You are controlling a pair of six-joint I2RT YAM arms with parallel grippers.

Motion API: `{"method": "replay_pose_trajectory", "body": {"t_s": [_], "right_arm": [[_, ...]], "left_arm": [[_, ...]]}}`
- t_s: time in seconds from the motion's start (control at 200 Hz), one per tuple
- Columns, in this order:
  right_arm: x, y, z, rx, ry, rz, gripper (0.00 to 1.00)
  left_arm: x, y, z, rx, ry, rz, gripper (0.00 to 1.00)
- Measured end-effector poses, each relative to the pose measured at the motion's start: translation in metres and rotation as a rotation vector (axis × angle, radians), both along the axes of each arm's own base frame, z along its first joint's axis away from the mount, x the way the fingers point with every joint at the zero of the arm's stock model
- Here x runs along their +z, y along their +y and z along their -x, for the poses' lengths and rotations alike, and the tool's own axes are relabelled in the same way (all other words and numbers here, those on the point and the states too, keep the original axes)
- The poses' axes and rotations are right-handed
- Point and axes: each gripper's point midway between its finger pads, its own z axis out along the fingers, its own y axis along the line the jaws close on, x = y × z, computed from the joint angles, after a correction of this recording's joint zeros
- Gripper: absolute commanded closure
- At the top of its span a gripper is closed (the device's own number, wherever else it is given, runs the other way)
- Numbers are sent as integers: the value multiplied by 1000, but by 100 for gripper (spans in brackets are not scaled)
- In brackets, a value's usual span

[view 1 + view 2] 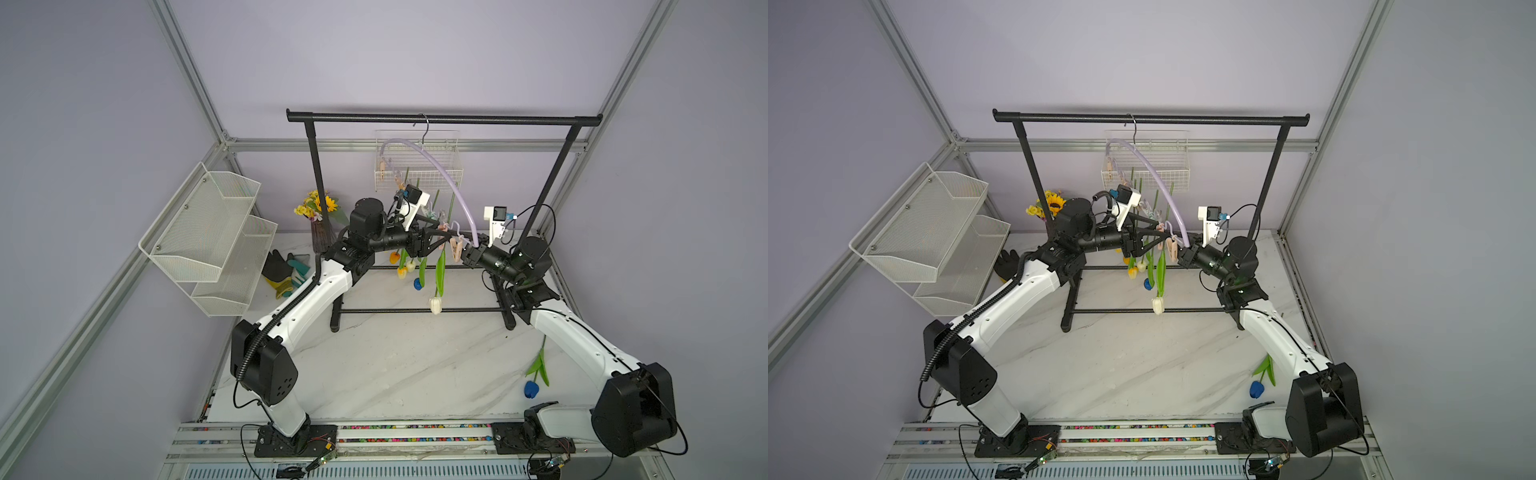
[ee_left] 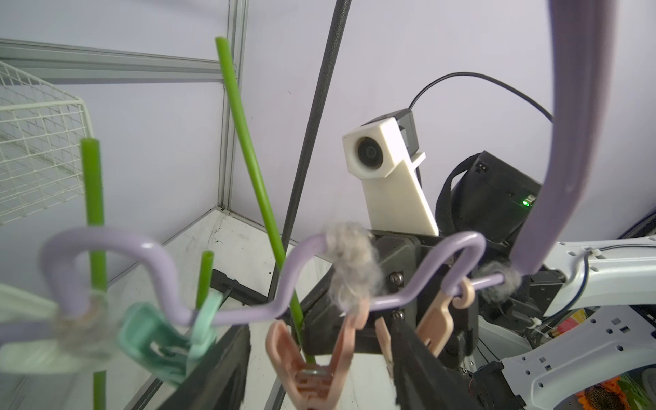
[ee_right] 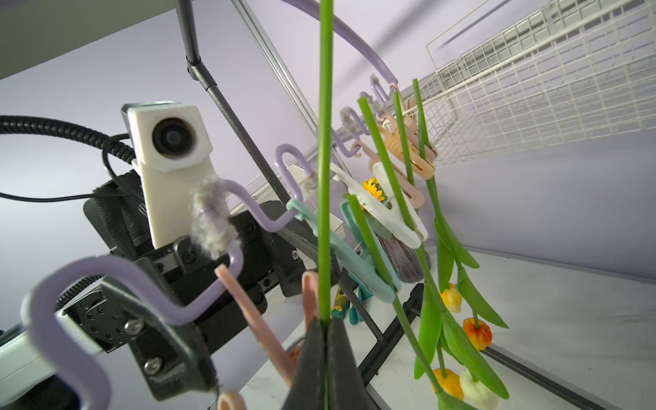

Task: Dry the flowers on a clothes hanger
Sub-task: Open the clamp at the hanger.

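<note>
left gripper (image 1: 446,235): jaws spread wide, one each side of pink clothespin (image 2: 314,358); contact can't tell
right gripper (image 3: 324,324): clamped tight on green stem (image 3: 324,159), right beside that clothespin
white tulip (image 1: 435,305): head hanging down, stem runs up between the clothespin's arms
clothes hanger (image 1: 440,170): hooked on black garment rack (image 1: 444,119), tilted, low end by both grippers
flowers (image 1: 410,264): several clipped head down along the hanger
blue tulip (image 1: 531,388): lying on marble table (image 1: 374,365), near right arm base
</note>
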Motion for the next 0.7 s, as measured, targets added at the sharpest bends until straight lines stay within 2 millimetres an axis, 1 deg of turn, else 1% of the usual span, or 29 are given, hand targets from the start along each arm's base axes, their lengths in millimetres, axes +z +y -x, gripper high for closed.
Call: {"method": "replay_pose_trajectory", "body": {"t_s": [0.145,0.24,0.41,0.53,0.625,0.7], "right_arm": [[0,0,0,1,2,0,100],[0,0,0,1,4,-2,100],[0,0,0,1,8,-5,100],[0,0,0,2,11,-7,100],[0,0,0,2,13,-8,100],[0,0,0,2,13,-8,100]], "left_arm": [[1,-2,2,-10,0,0,43],[-2,-3,2,-13,10,-6,45],[-7,-5,4,-15,26,-18,53],[-9,-5,4,-13,36,-25,56],[-9,-5,4,-12,37,-25,64],[-8,-5,4,-13,37,-24,65]]}}
